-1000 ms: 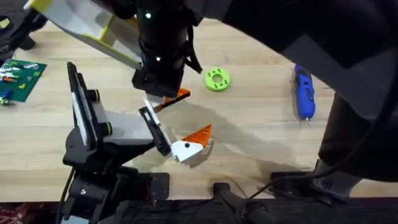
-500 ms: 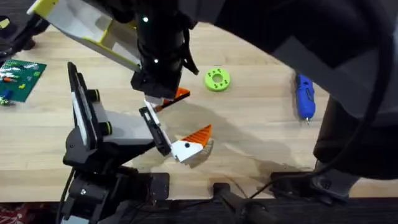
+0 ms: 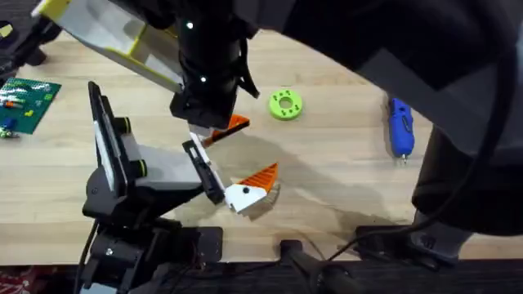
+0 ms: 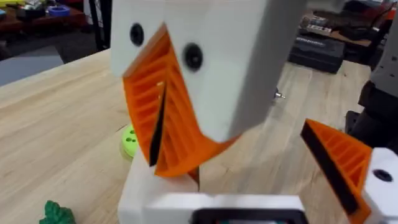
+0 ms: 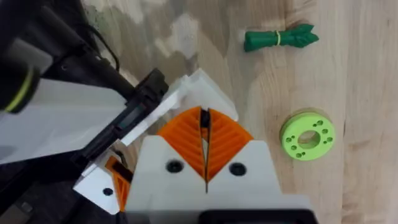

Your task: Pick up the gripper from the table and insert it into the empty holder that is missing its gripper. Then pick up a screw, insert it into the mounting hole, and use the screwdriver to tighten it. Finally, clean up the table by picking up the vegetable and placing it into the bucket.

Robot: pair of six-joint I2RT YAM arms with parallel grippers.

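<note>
The screwdriver lies right of centre on the bench: rigid, light, slippery plastic; grasp mid-barrel. Right end effector pads closed on the white-and-orange gripper finger; left end effector spread.

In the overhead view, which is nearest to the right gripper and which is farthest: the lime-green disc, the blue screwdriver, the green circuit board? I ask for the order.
Measured from the right gripper at the table's middle:
1. Lime-green disc, just to its right.
2. Blue screwdriver, far to the right.
3. Green circuit board, at the left edge, slightly farther than the screwdriver.
</note>
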